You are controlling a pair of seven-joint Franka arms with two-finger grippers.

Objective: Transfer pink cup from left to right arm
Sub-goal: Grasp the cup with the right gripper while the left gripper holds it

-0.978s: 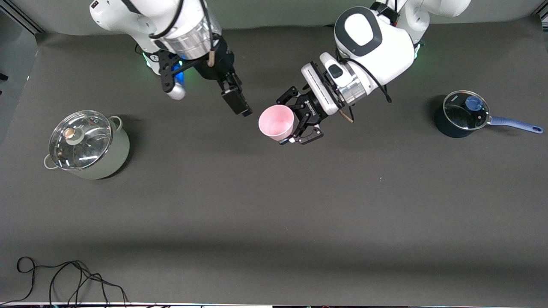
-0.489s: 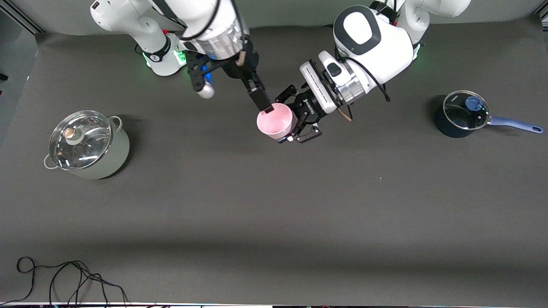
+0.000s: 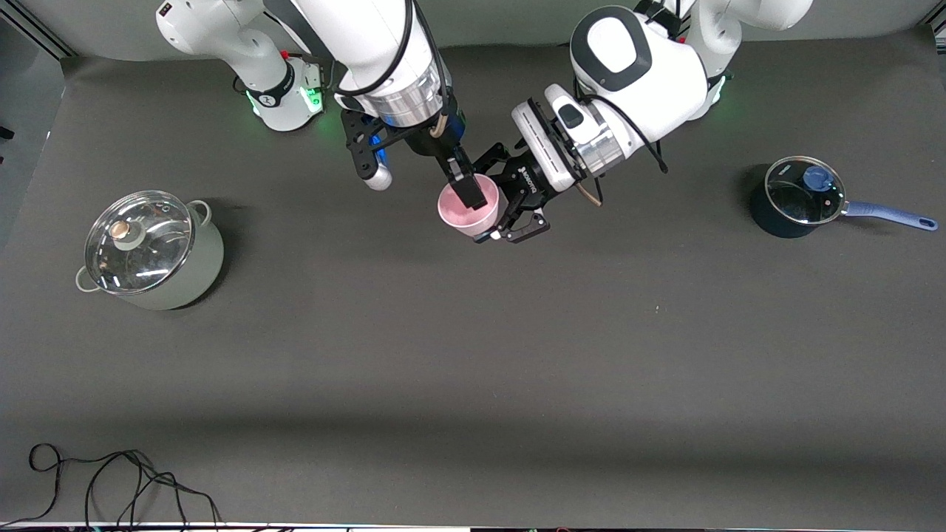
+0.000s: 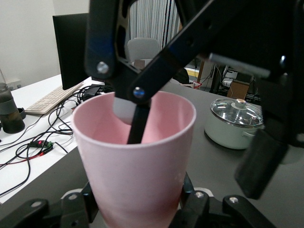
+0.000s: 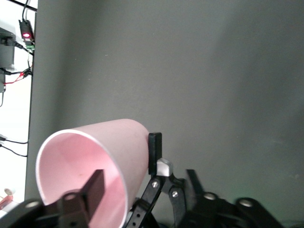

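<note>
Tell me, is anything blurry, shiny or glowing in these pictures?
Front view: glare on the steel pot's glass lid, green glow at both arm bases. Left wrist view: the pink cup is sharp, but the nearest black gripper links are blurred. Right wrist view: evenly lit, no glare.

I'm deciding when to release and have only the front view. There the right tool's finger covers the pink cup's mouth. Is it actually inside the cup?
Observer: Yes. The right wrist view shows the right tool straddling the wall of the pink cup, with one finger inside and the other outside, well clear of the wall.
Operator: Is it clamped?
Observer: Not yet. Pink shows between the inner finger and the wall, so the right tool is open.
Operator: And the left tool's hold?
Observer: The left wrist view shows the left tool shut on the cup low down, near its base.
</note>
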